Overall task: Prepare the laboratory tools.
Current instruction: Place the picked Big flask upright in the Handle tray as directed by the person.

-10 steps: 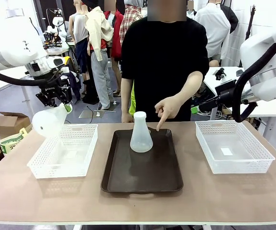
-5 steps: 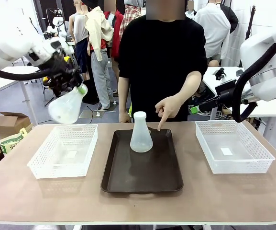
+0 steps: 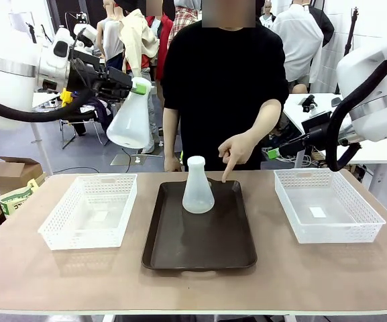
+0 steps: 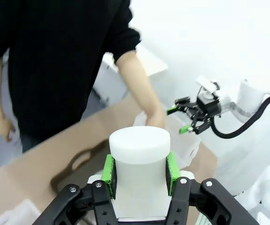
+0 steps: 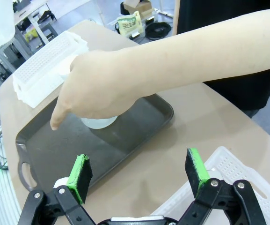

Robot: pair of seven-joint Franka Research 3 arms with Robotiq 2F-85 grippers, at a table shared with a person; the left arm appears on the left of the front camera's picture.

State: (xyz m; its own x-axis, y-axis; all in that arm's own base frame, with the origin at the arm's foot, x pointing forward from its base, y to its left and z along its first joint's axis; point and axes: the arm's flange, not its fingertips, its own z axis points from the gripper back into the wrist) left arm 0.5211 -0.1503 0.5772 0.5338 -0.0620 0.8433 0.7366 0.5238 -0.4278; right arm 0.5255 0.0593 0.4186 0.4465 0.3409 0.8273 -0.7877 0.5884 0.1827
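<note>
One frosted conical flask (image 3: 198, 186) stands upright at the back of the dark brown tray (image 3: 200, 248). A person's hand (image 3: 234, 152) points a finger down just to its right. The second flask (image 3: 131, 121) hangs high above the table's left side, neck uppermost, with my left gripper (image 3: 138, 86) shut on the neck. In the left wrist view the flask's neck (image 4: 139, 169) sits between the green pads (image 4: 108, 169). My right gripper (image 5: 141, 173) is open above the table's right side, with the person's arm (image 5: 172, 70) across its view and the flask's base (image 5: 98, 123) partly hidden under the hand.
A white mesh basket (image 3: 90, 209) lies left of the tray and another (image 3: 326, 204) to its right. The person in black stands at the far edge behind the tray. My right arm's gripper (image 3: 273, 153) hovers above the table's right side.
My left arm has carried the flask up and to the right, from beside the left basket to high above it, turning it upright. The person's pointing hand and the right arm stay put.
</note>
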